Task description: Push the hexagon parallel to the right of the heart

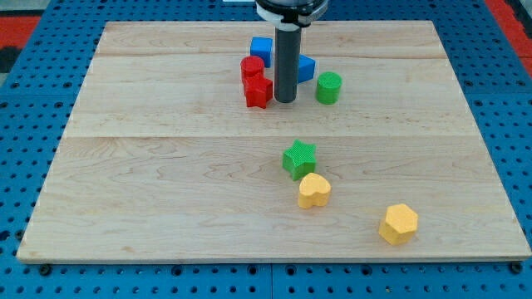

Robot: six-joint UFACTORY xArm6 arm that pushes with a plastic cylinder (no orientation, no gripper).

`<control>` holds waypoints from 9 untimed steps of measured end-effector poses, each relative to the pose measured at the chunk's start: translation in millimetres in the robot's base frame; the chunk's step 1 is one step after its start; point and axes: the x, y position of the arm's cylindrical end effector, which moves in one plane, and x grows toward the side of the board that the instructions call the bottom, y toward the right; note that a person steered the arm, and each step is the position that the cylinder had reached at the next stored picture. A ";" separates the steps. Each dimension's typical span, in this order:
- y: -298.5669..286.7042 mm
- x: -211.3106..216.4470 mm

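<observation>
A yellow hexagon [399, 223] lies near the board's bottom right. A yellow heart [313, 190] lies to its left and a little higher, just below a green star [299, 158]. My tip [285, 100] rests on the board near the view's top, far from both yellow blocks. It stands just right of a red star [258, 91], with a green cylinder [328, 87] a short way to its right.
A red cylinder [252, 67] sits above the red star. A blue cube [262, 50] is behind it, and another blue block [306, 67] shows partly behind the rod. The wooden board [150, 183] lies on a blue pegboard.
</observation>
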 end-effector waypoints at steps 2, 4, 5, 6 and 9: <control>-16.8 -4.1; 18.2 61.4; 93.6 100.2; 185.3 184.6; 235.4 254.6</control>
